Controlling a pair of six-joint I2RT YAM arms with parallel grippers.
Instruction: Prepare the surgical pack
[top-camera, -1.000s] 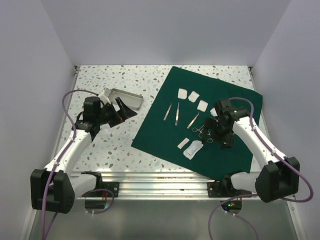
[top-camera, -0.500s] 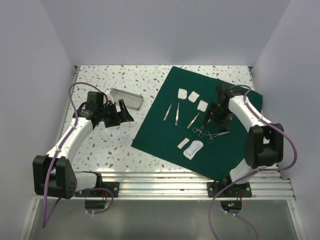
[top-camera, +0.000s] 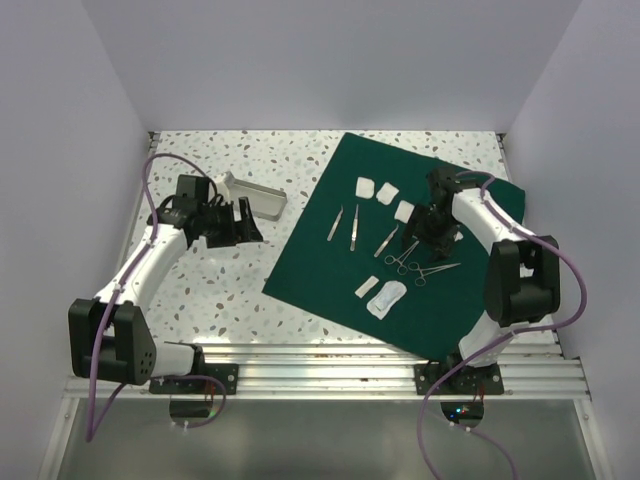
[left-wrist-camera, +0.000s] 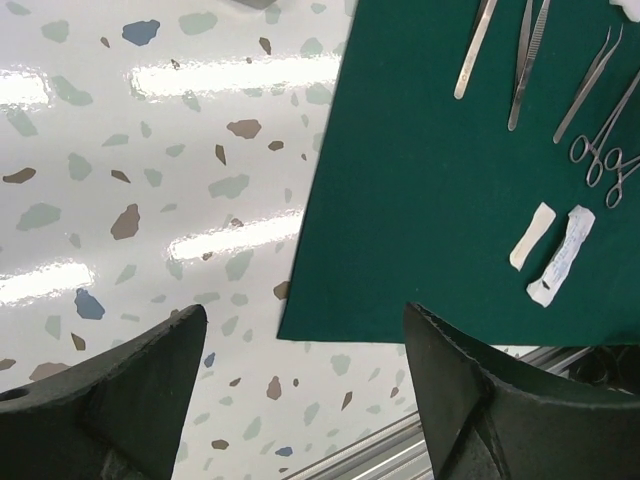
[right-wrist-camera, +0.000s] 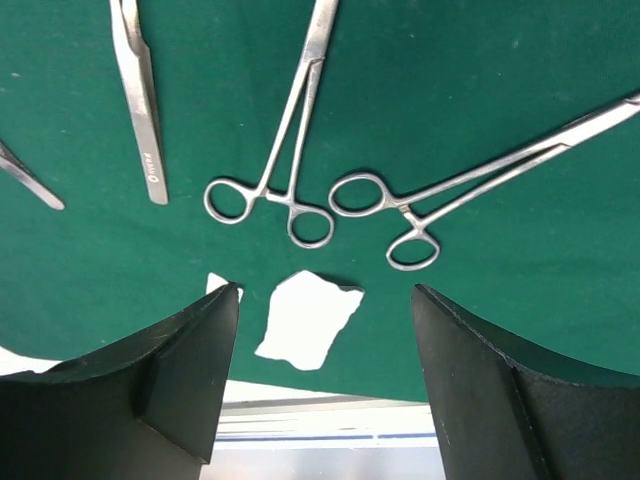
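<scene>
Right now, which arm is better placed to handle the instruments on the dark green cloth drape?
Likely right. The right gripper hangs open over the steel ring-handled forceps on the dark green cloth drape; the left gripper, also open, is over speckled tabletop beside it.

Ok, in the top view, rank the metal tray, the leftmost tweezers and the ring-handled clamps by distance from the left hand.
1. The metal tray, just behind the left hand.
2. The leftmost tweezers, on the drape, left part.
3. The ring-handled clamps, farther right on it.

Left arm partly hides the metal tray.
</scene>
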